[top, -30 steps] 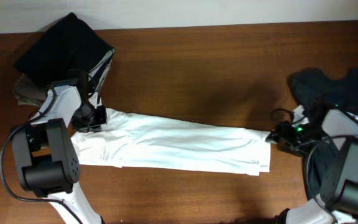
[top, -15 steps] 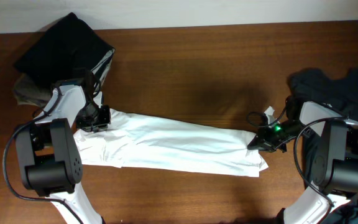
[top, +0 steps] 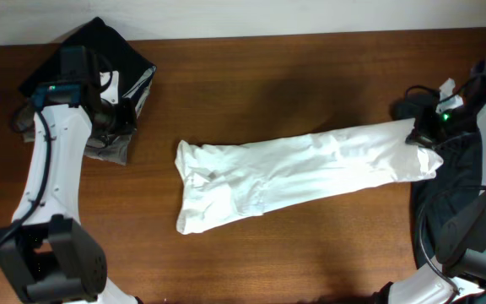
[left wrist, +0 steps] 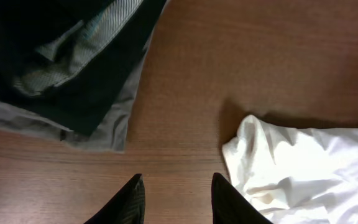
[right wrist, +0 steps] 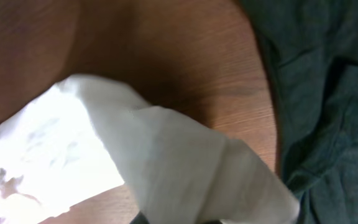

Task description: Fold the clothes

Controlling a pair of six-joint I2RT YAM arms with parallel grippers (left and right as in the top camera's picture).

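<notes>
Right gripper [top: 418, 135] pinches the right end of the white garment [top: 302, 173]. Its long axis runs across the table [top: 268, 84], with the left end nearer the front edge and the right end beside the dark clothes heap [right wrist: 316, 93]. Left gripper [left wrist: 176, 199] hangs spread and empty over bare wood between the black pile [top: 91, 59] and the garment's left end.

A brown wooden table [top: 294, 93] carries three lots of clothing. A long white garment [top: 294, 173] lies across its middle, slanting from lower left up to the right, crumpled at its left end. At the far left corner sits a black pile [top: 83, 63] with striped lining showing, over a grey cloth [left wrist: 98, 127]. A dark grey garment [right wrist: 316, 93] lies bunched along the right edge, meeting the white garment's right end.
</notes>
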